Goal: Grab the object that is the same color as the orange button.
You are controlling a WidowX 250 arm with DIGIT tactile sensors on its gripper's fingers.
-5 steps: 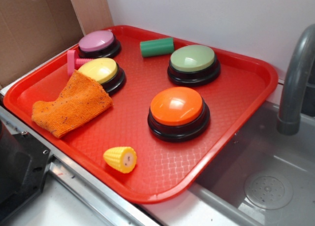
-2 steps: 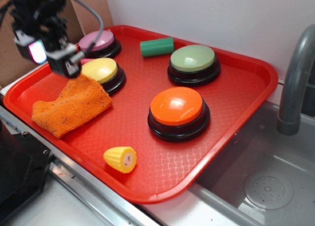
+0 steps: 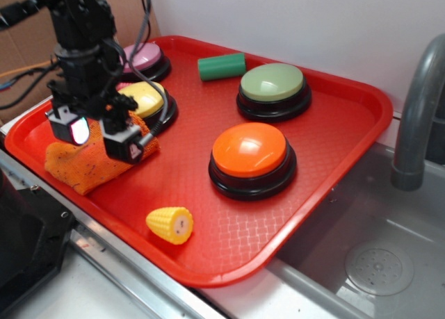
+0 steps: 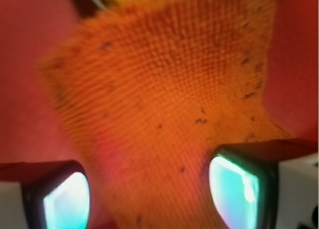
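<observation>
The orange knitted cloth (image 3: 83,166) with dark specks lies at the left of the red tray (image 3: 334,152), next to the yellow-domed button (image 3: 147,102). My gripper (image 3: 99,140) hangs just over the cloth, open, one finger on each side of its middle. In the wrist view the cloth (image 4: 164,104) fills the frame and runs between the two fingertips (image 4: 239,189), which stand well apart. The orange button (image 3: 250,156), glossy on a black base, sits mid-tray, clear of the arm.
On the tray also stand a green-domed button (image 3: 273,90), a pink-domed button (image 3: 147,58) behind the arm, a green cylinder (image 3: 221,66) and a small yellow toy corn (image 3: 170,225). A sink (image 3: 375,263) with a grey faucet (image 3: 417,117) lies to the right.
The arm came in from the upper left and dropped down and right, from beside the pink button to just over the cloth. The cloth and buttons have not moved.
</observation>
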